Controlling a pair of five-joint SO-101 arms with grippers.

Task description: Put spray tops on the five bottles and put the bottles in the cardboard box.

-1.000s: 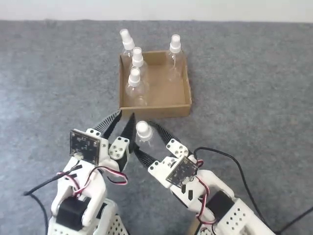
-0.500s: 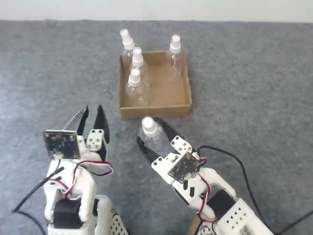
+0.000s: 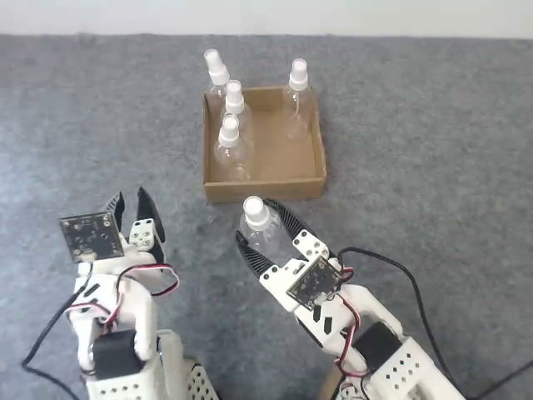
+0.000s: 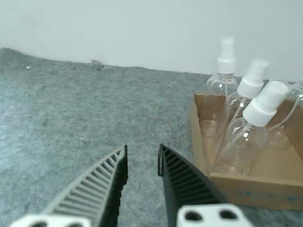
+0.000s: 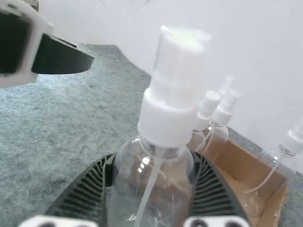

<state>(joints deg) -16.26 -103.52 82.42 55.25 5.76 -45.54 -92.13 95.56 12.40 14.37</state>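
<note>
The left gripper point(image 3: 131, 202) has let go of the bottle point(image 3: 268, 237) it was working on a second ago and pulled back to the near left of the desk point(image 3: 416, 150). It now hangs over bare grey felt, well apart from the bottle. Its fingers stand a little apart with a narrow gap and nothing between them, as its wrist view shows point(image 4: 142, 153). The right gripper point(image 3: 256, 223) has nudged the bottle slightly farther, toward the cardboard box point(image 3: 265, 188). Its fingers pinch the clear body from both sides point(image 5: 152, 165). The bottle stands upright with a white spray top point(image 3: 255, 210) seated on its neck and sits just on the near side of the box's front wall, outside it. Four other bottles point(image 3: 230, 146), each with a white top, stand at the box. Two are inside along its left wall, one behind the other, and one is inside at the far right corner. The fourth is at the far left corner, where I cannot tell whether its base is inside or just beyond the wall.
</note>
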